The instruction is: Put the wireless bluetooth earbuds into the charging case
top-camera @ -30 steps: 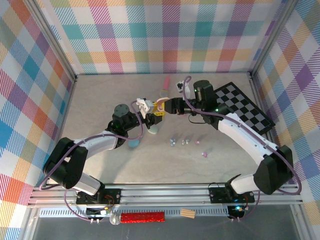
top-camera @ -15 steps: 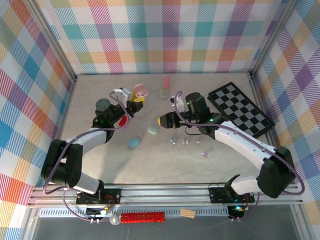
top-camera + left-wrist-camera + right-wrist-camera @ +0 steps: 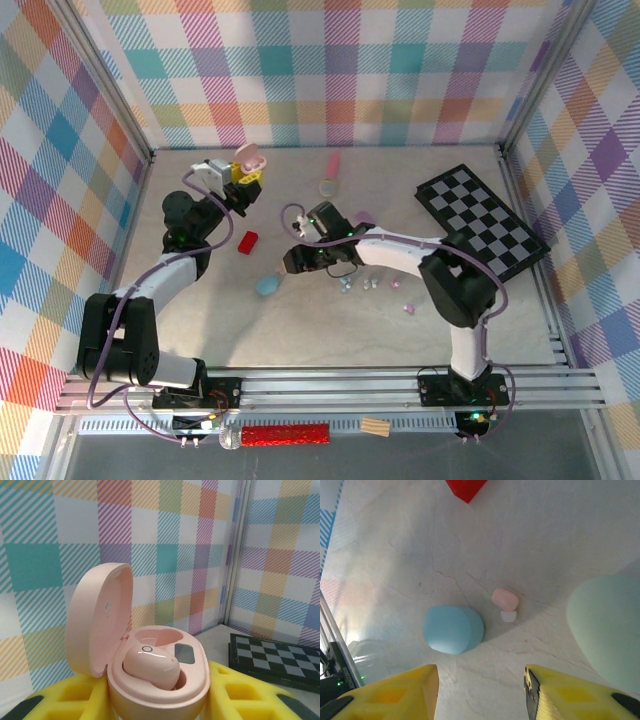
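Left gripper (image 3: 157, 705) pinches the open pink case (image 3: 100, 622), earbud (image 3: 150, 666) inside. Right gripper (image 3: 481, 692), spread, hovers over seemingly another earbud (image 3: 505, 599) beside the blue case (image 3: 452, 629).

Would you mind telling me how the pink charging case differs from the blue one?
The pink case is open, lid up, with a pink earbud seated inside; the blue case is closed. The pink case is held off the table in the left gripper; the blue case lies on the table. Both are smooth pastel pebble shapes.
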